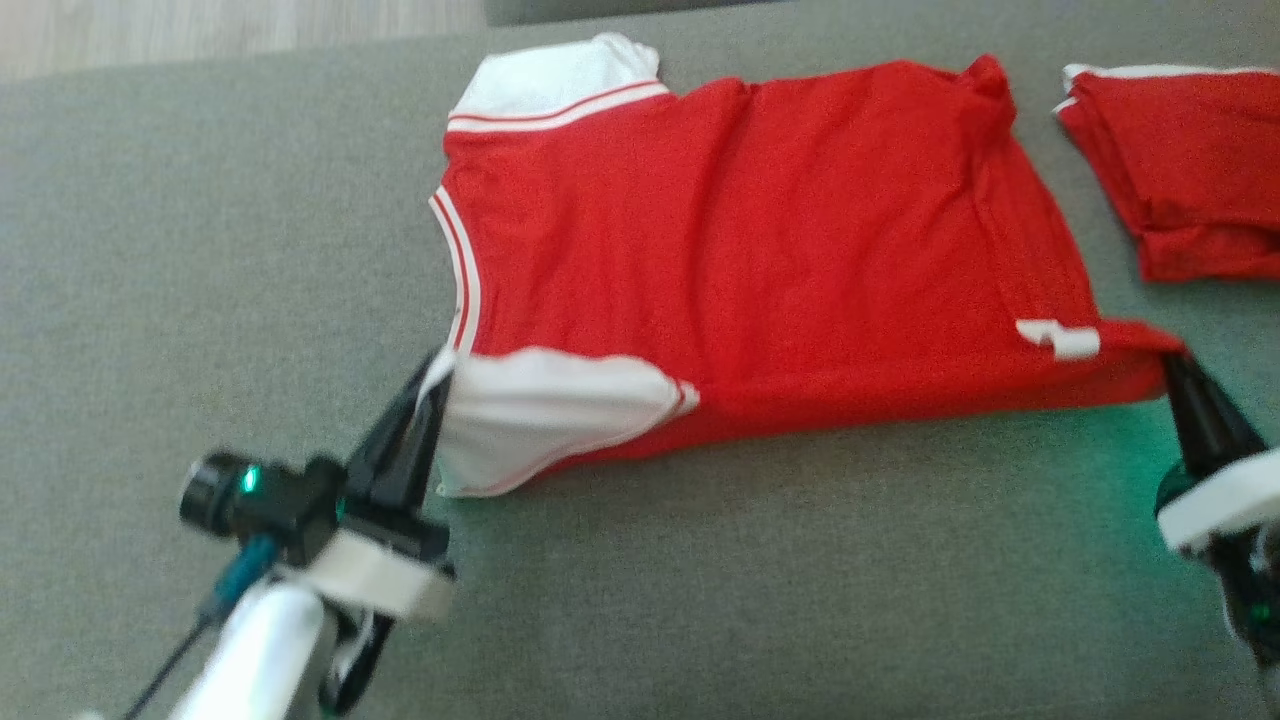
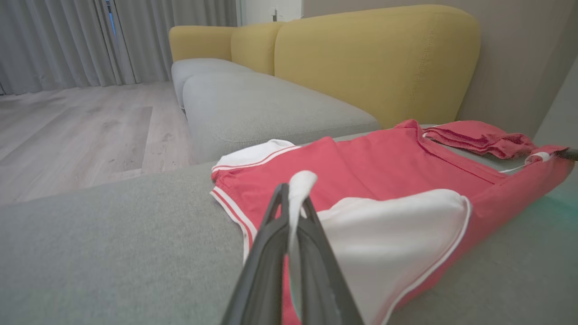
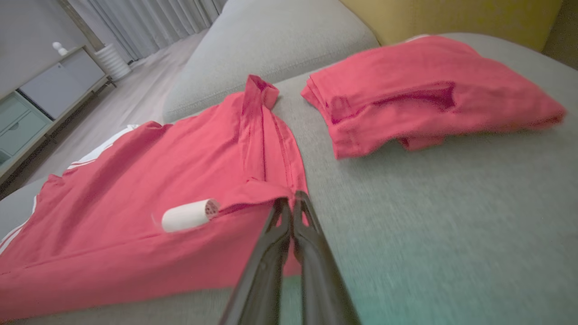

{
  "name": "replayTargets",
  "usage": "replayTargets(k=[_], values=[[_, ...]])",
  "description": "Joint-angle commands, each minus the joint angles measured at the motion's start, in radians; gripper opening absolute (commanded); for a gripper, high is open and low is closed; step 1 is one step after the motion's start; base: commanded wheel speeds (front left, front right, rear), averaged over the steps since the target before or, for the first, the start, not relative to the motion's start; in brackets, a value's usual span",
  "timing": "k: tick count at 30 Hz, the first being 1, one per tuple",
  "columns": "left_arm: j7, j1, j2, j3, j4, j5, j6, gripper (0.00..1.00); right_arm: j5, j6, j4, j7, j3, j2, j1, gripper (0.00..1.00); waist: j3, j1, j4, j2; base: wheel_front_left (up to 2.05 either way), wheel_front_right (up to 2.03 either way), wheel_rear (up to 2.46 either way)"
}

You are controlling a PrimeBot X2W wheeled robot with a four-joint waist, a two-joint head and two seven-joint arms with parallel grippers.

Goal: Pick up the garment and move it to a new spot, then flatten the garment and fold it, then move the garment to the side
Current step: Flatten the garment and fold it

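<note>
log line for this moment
left claw: shut on garment white sleeve | right claw: shut on garment corner | second red garment: folded, apart

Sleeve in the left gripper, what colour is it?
The sleeve is white with a thin red stripe near its edge; the left wrist view shows it best.

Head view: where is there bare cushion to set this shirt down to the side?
The widest bare cushion lies left of the shirt. A bare strip runs along its near edge, between the left gripper and right gripper. The right is crowded: the folded red garment sits close there.
</note>
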Motion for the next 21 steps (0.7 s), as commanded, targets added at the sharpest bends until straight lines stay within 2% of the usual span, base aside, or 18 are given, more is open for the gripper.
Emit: replayTargets(k=[1,8,14,15,16,17,18,19,21], values=[[-0.012,-0.073,0.012,0.033,-0.004,0.008,-0.005,0.00,-0.014,-0.001,-0.017,0.004,-0.003,-0.020,-0.047,0.00,0.031,-0.0002,0.010,0.0000,0.00,0.00,0.00],[-0.042,-0.279,-0.003,0.007,0.133,0.043,-0.026,0.00,-0.062,-0.001,0.041,0.009,0.015,-0.003,-0.172,0.00,0.091,-0.0002,0.021,0.0000,0.00,0.00,0.00],[-0.055,-0.383,-0.015,-0.012,0.213,0.059,-0.035,0.00,-0.069,-0.001,0.094,-0.014,0.036,0.003,-0.266,0.00,0.137,-0.0002,0.023,0.0000,0.00,0.00,0.00],[-0.057,-0.393,-0.017,-0.012,0.221,0.062,-0.036,0.30,-0.068,-0.001,0.102,-0.022,0.041,0.004,-0.280,0.00,0.143,-0.0002,0.023,0.0000,0.00,0.00,0.00],[-0.057,-0.402,-0.019,-0.011,0.228,0.063,-0.036,0.46,-0.068,-0.001,0.110,-0.034,0.046,0.005,-0.294,0.15,0.148,-0.0002,0.024,0.0000,0.00,0.00,0.00],[-0.058,-0.407,-0.023,-0.010,0.235,0.064,-0.037,0.95,-0.068,-0.001,0.120,-0.043,0.052,0.008,-0.307,0.56,0.151,-0.0002,0.024,0.0000,0.00,0.00,0.00],[-0.058,-0.407,-0.023,-0.010,0.235,0.064,-0.037,0.95,-0.068,-0.001,0.120,-0.043,0.052,0.008,-0.307,0.56,0.151,-0.0002,0.024,0.0000,0.00,0.00,0.00],[-0.058,-0.411,-0.028,-0.004,0.240,0.063,-0.036,1.00,-0.067,-0.001,0.130,-0.051,0.059,0.012,-0.317,1.00,0.154,-0.0002,0.024,0.0000,0.00,0.00,0.00],[-0.059,-0.409,-0.037,0.007,0.240,0.066,-0.031,1.00,-0.059,-0.001,0.134,-0.075,0.084,0.017,-0.334,1.00,0.156,-0.0002,0.025,0.0000,0.00,0.00,0.00]])
